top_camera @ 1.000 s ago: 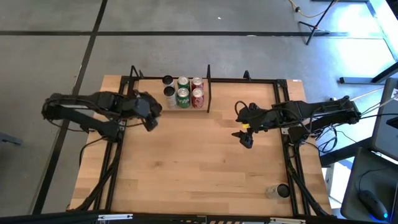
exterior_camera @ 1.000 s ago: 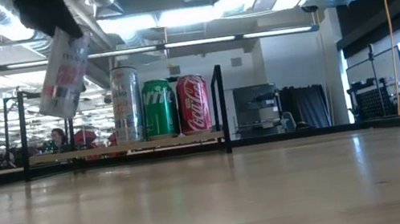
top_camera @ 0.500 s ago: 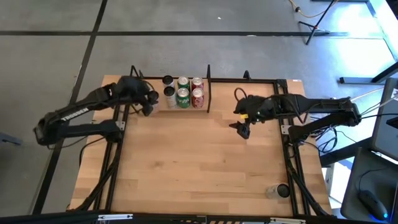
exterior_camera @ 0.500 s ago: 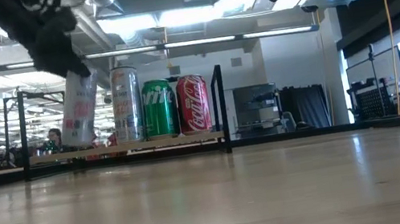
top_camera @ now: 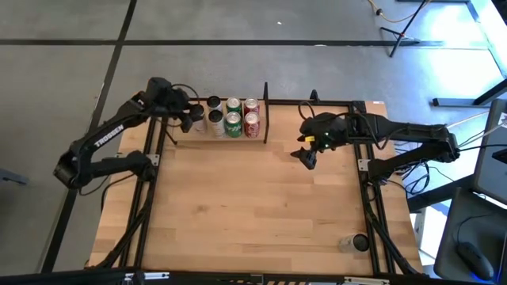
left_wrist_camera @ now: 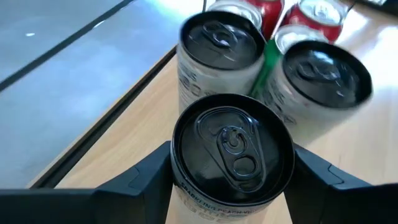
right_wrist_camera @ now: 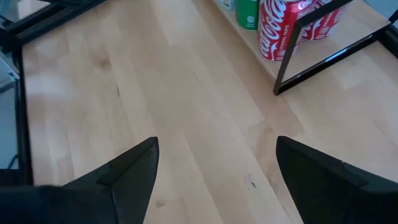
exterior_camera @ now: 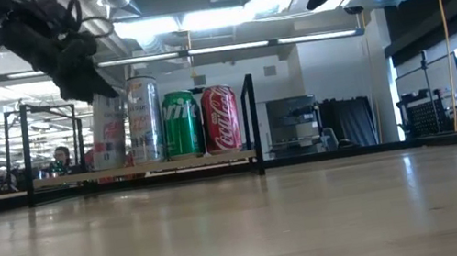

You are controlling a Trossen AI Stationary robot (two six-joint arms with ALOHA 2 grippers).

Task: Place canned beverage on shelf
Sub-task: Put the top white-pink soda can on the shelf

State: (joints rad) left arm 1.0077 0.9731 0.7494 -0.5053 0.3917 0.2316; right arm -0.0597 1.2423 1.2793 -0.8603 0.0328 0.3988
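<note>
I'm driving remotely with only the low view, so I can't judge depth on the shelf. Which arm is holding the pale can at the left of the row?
Observer: The left gripper; its wrist view shows the pale can clamped between both fingers.
Operator: How many cans are already on the shelf?
Observer: The high view shows six besides the held one, in two rows: two dark-topped cans, two green cans, two red cans.
Operator: Where is the other arm?
Observer: The right gripper hangs open over the bare table, outside the shelf's right post.
</note>
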